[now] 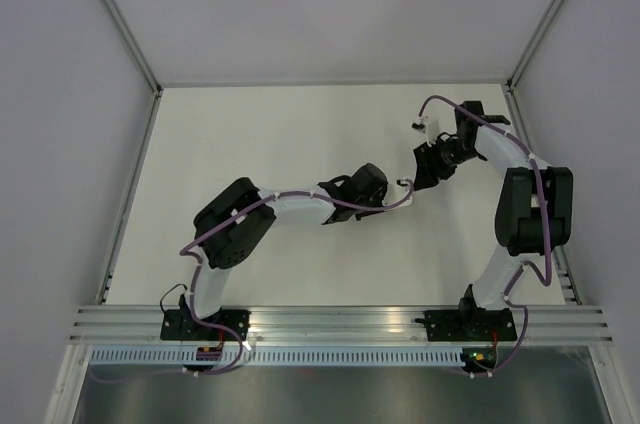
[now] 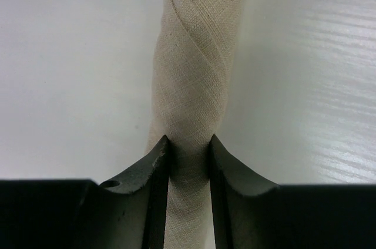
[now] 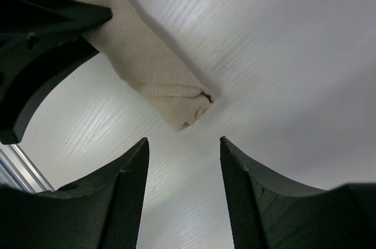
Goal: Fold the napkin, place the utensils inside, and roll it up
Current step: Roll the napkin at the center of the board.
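On my left wrist feed, the left gripper (image 2: 189,155) was clenched on the napkin (image 2: 197,55). Its two dark fingers (image 2: 154,170) pressed against either side of the tan roll, which ran between them and on away from the camera over the white table (image 2: 70,73). The cloth was wound into a tight tube, with a diagonal edge spiralling around it. On the right wrist feed, the right gripper (image 3: 184,141) stood released, its fingers spread with bare table between them. The free end of the roll lay just beyond the fingertips, near but not touching, with its folded layers showing at the tip. The left gripper's dark body showed at the upper left of that view, over the roll's other stretch. From the overhead camera both grippers met right of the table's middle, and the napkin was too hidden there for me to make out.
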Tool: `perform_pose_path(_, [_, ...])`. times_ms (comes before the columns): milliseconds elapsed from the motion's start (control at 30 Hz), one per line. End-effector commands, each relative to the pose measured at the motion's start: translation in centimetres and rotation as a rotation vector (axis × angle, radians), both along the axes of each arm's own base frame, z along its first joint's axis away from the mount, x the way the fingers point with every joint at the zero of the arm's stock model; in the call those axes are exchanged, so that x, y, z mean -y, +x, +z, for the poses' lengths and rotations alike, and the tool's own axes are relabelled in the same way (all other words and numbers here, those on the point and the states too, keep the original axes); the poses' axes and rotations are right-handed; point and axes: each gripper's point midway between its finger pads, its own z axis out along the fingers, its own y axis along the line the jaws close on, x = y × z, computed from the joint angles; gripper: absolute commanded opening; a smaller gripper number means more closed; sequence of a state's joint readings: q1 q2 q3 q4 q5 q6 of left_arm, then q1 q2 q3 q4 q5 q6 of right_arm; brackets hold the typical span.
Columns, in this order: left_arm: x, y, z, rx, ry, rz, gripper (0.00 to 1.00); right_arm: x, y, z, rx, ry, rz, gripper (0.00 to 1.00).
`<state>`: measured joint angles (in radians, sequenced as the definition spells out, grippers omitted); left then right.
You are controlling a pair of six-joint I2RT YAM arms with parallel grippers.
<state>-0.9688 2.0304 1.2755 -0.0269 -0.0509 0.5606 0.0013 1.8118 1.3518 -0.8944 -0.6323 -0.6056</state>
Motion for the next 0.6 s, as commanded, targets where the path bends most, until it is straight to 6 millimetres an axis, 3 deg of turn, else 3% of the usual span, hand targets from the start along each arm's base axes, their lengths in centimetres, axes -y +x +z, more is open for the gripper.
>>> perform_pose_path(0, [-3.7,-3.9,-6.9,-0.272,0.162,0.115,0.31,0.8,-1.4,-0.4,-0.042,0.012,-0.044,0.57])
perform_pose_path(300, [-2.1,-3.5,-7.2,-0.388,0.131,0.306,0.32,0.7,-1.9,-2.5,-0.112,0.023,-0.093,0.5])
perform_pose_path(567, [-1.0,-3.7,-7.7,-0.492,0.094,0.503,0.33,0.6,-0.6,-4.5,-0.156,0.034,-0.154,0.47])
